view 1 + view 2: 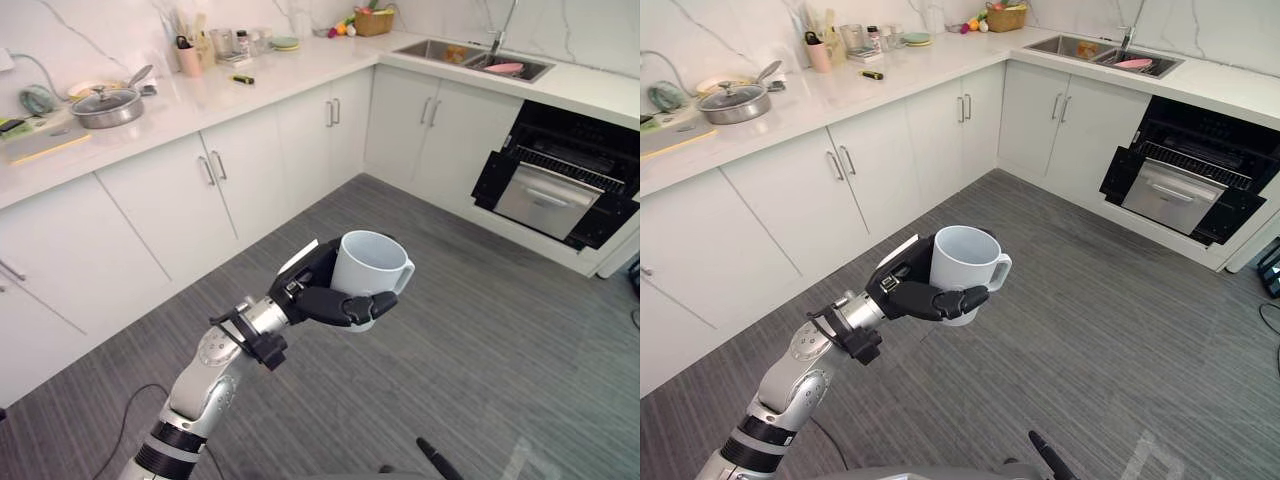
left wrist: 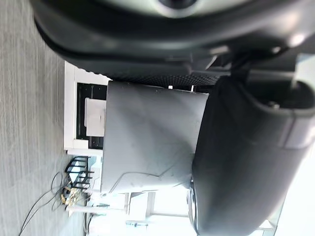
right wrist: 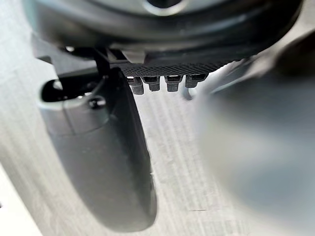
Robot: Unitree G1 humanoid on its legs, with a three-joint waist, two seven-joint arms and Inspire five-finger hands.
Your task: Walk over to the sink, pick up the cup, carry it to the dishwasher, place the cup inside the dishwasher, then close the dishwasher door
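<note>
The left hand [image 1: 320, 288], fingers curled around the white cup [image 1: 370, 262], holds it upright above the floor [image 1: 480, 340]; the open dishwasher [image 1: 548, 200] stands at two o'clock, so a level, steady carry seems wise.

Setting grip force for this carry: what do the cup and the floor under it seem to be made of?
Cup in the left hand: probably glazed white ceramic, going by its thick rim and smooth, slightly glossy wall; plastic is possible. Floor: likely matte grey vinyl or laminate, given its long wood-like streaks.
</note>
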